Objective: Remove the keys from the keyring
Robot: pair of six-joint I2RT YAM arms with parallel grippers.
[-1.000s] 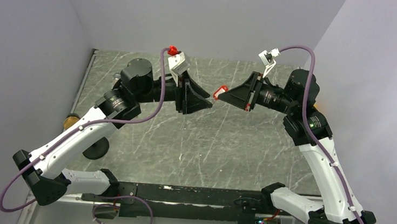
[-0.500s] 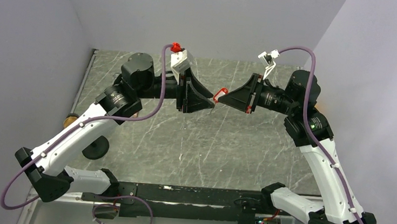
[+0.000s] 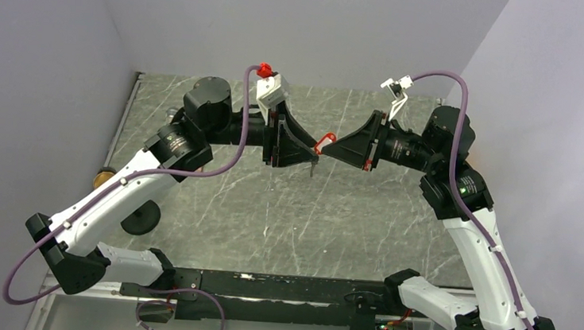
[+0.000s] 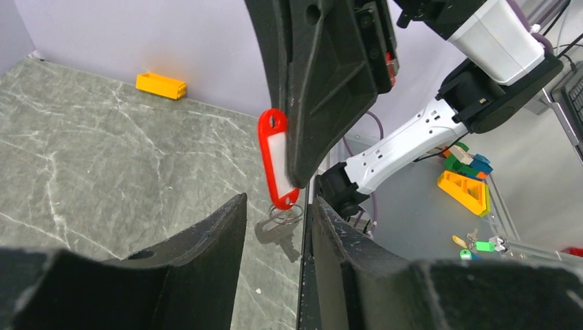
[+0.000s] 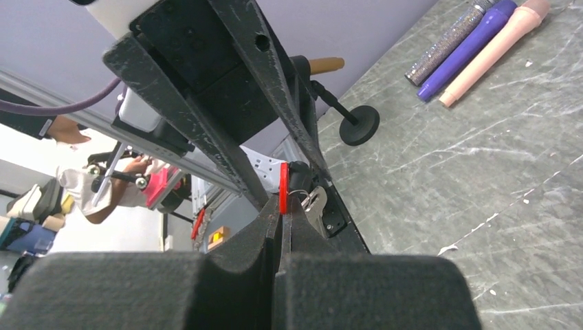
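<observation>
The keyring is a small red plastic tag (image 3: 322,143) with a thin metal ring (image 4: 287,214) and a silver key (image 4: 280,230) hanging below it, held in mid-air above the table's middle. My right gripper (image 3: 328,148) is shut on the tag's far end; the tag shows edge-on between its pads in the right wrist view (image 5: 283,187), with the key (image 5: 314,206) beside them. My left gripper (image 4: 278,201) is open, tip to tip with the right one. The ring and key hang just in front of its gap, touching neither finger.
A yellow-orange box (image 4: 161,85) lies by the far wall. Several microphones (image 5: 474,48) lie on the marble table (image 3: 284,220). A black round-based stand (image 3: 141,217) sits at the left edge. Coloured blocks (image 4: 466,185) lie beyond the table.
My left gripper has moved right until its open fingers meet the right gripper's tip. The tag has kept its tilt, and the key now hangs in front of the left fingers.
</observation>
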